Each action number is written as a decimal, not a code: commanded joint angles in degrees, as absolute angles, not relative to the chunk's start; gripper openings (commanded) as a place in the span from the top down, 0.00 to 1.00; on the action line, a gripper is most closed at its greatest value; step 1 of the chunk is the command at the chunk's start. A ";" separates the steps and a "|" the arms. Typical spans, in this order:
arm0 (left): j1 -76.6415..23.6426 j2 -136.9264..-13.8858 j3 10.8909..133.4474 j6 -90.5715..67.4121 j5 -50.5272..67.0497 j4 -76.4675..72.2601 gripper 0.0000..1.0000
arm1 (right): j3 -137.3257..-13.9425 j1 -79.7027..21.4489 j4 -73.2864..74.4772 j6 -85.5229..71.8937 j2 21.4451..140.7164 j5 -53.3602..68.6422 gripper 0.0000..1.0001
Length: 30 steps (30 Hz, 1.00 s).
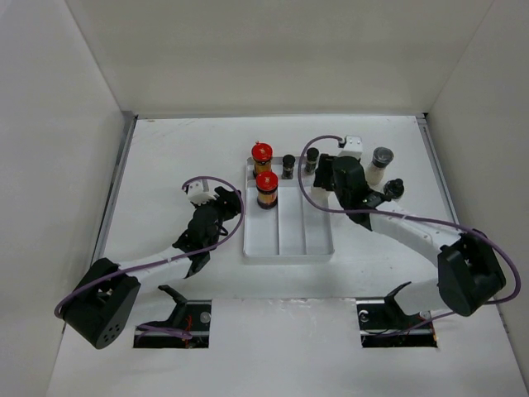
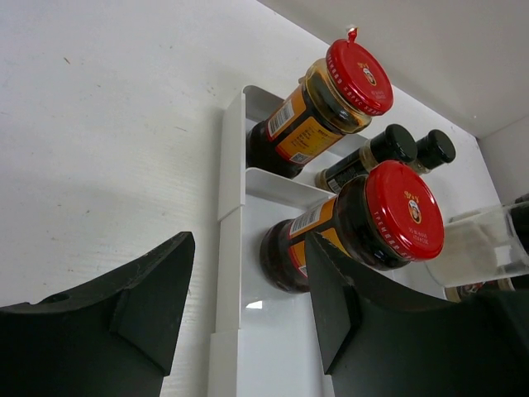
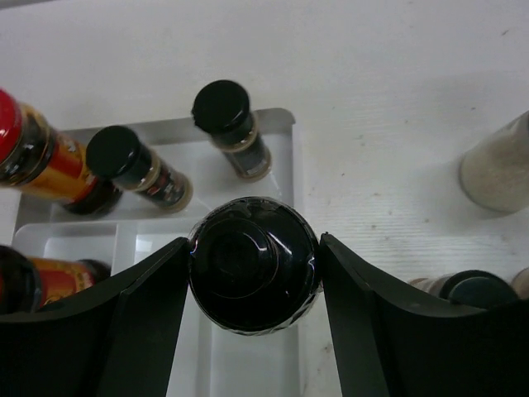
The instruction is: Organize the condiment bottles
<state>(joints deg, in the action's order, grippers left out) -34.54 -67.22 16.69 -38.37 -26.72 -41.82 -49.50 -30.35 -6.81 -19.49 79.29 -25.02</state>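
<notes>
My right gripper (image 3: pixel 254 242) is shut on a black-lidded bottle (image 3: pixel 253 265), held over the right edge of the white divided tray (image 3: pixel 285 141). Two small black-lidded bottles (image 3: pixel 136 165) (image 3: pixel 231 124) stand at the tray's back. Two red-capped bottles (image 1: pixel 262 153) (image 1: pixel 266 185) with amber contents stand in the tray's left lane. A whitish bottle (image 1: pixel 381 162) and a black-lidded one (image 1: pixel 395 188) stand on the table right of the tray. My left gripper (image 2: pixel 248 240) is open, held in the air just left of the tray with the nearer red-capped bottle (image 2: pixel 364 223) just ahead.
White walls box in the table on the left, back and right. The tray's near half (image 1: pixel 289 236) holds nothing. My right arm (image 1: pixel 413 227) crosses the table right of the tray, and my left arm (image 1: pixel 157 265) lies left of it.
</notes>
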 commanded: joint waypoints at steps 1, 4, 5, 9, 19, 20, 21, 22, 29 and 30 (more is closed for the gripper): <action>-34.76 -65.66 16.87 -38.59 -26.89 -45.00 0.46 | -49.84 -32.90 -14.23 -20.92 76.99 -25.40 0.49; -34.59 -65.74 16.87 -38.58 -26.90 -45.00 0.46 | -49.66 -34.67 -15.29 -20.92 78.92 -25.40 0.48; -34.50 -65.66 16.87 -38.85 -26.63 -45.00 0.46 | -49.75 -34.76 -15.38 -20.74 79.53 -25.40 0.48; -34.76 -65.39 16.87 -38.41 -27.07 -45.00 0.46 | -49.31 -34.76 -16.96 -21.00 82.00 -25.93 0.48; -34.58 -66.09 16.96 -38.76 -26.63 -45.00 0.46 | -49.13 -33.97 -19.25 -21.18 87.97 -26.72 0.38; -34.67 -66.09 17.05 -38.59 -26.80 -45.00 0.46 | -49.13 -34.14 -19.25 -21.27 88.15 -26.81 0.35; -34.76 -66.18 17.14 -38.50 -26.89 -45.00 0.46 | -49.22 -34.14 -19.25 -21.27 88.42 -26.81 0.31; -34.50 -66.36 17.14 -38.67 -26.81 -45.00 0.46 | -49.39 -34.14 -19.25 -21.27 88.50 -26.81 0.27; -34.32 -66.53 17.14 -38.93 -26.55 -45.00 0.46 | -49.66 -32.22 -17.32 -20.83 79.56 -27.16 0.10; -34.49 -66.36 17.14 -38.94 -26.46 -45.00 0.46 | -49.83 -31.08 -16.88 -20.83 78.24 -27.25 0.10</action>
<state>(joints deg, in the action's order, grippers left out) -34.54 -67.18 16.69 -38.37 -26.72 -41.82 -48.03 -33.47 -14.26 -20.58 84.40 -25.89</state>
